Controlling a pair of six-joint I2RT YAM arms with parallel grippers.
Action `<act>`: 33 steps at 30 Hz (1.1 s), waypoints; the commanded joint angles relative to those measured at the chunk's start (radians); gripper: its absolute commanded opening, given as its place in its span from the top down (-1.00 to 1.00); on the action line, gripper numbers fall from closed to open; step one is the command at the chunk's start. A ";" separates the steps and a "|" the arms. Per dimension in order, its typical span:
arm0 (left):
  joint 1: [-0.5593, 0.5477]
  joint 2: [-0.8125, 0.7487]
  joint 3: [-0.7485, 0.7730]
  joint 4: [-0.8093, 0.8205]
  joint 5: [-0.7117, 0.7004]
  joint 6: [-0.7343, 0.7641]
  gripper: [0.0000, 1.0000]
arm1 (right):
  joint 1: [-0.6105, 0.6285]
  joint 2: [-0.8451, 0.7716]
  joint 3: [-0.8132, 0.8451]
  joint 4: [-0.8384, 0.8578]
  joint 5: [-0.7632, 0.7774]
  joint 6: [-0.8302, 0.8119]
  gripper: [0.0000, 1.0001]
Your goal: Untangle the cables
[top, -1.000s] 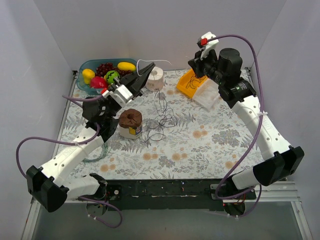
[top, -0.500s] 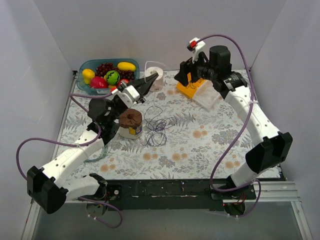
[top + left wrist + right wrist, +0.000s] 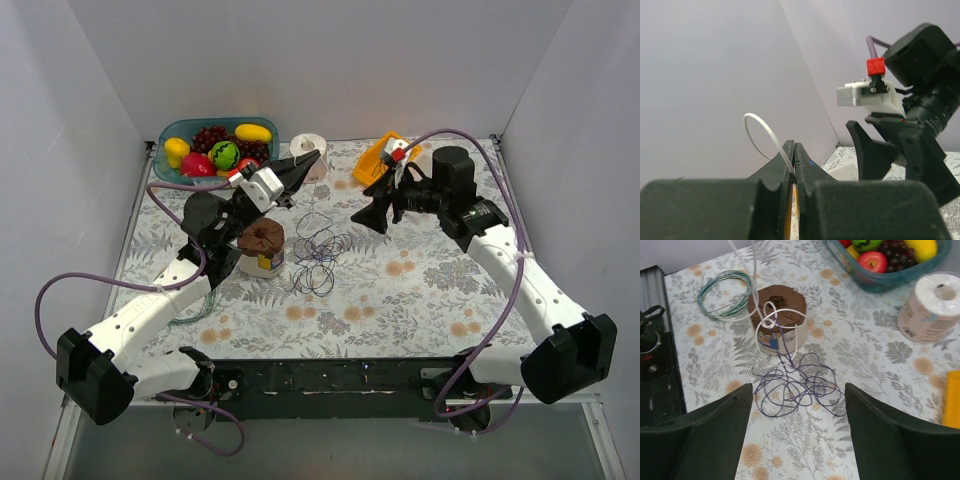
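Now the left gripper (image 3: 794, 150) is clenched on the raised white wire (image 3: 757, 125). The right gripper (image 3: 378, 205) hovers, released, over the purple cables (image 3: 795, 382) tangled beside the brown-topped tub (image 3: 777, 315). Next, it likely needs to descend and grip a loop.

One tangle of cables (image 3: 795, 385), one white wire (image 3: 757, 127), one green coil (image 3: 700, 295), one fruit tub (image 3: 890, 280), two rolls (image 3: 785, 300) (one brown).
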 commanded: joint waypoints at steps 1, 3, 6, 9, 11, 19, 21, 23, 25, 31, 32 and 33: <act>-0.004 -0.011 -0.007 0.029 -0.007 -0.009 1.00 | 0.003 0.010 -0.101 0.248 -0.163 0.104 -0.58; -0.003 -0.009 -0.004 0.027 -0.004 -0.009 1.00 | 0.009 0.052 -0.091 0.300 -0.182 0.148 -0.54; -0.003 -0.012 -0.007 0.032 0.004 -0.009 1.00 | 0.024 0.108 -0.072 0.348 -0.199 0.145 -0.48; -0.003 -0.017 -0.008 0.027 0.006 -0.006 1.00 | 0.035 0.156 -0.055 0.357 -0.219 0.148 -0.44; -0.003 -0.018 -0.008 0.026 0.006 -0.001 1.00 | 0.050 0.173 -0.049 0.347 -0.227 0.139 -0.43; -0.003 -0.021 -0.014 0.034 0.007 0.002 1.00 | 0.078 0.250 -0.017 0.344 -0.211 0.135 -0.35; -0.004 -0.024 -0.016 0.035 0.004 0.004 1.00 | 0.079 0.280 0.006 0.338 -0.214 0.133 -0.30; -0.003 -0.027 -0.019 0.037 0.006 0.004 1.00 | 0.086 0.299 0.011 0.331 -0.208 0.127 -0.27; -0.003 -0.029 -0.022 0.041 0.004 0.007 1.00 | 0.089 0.317 0.015 0.333 -0.207 0.127 -0.20; -0.003 -0.031 -0.031 0.099 -0.037 0.046 1.00 | 0.087 0.346 0.021 0.278 -0.170 0.098 0.97; -0.003 -0.031 -0.034 0.125 -0.051 0.097 1.00 | 0.086 0.348 0.012 0.267 -0.153 0.093 0.97; -0.003 -0.029 -0.036 0.191 -0.063 0.135 1.00 | 0.084 0.351 -0.003 0.267 -0.142 0.090 0.97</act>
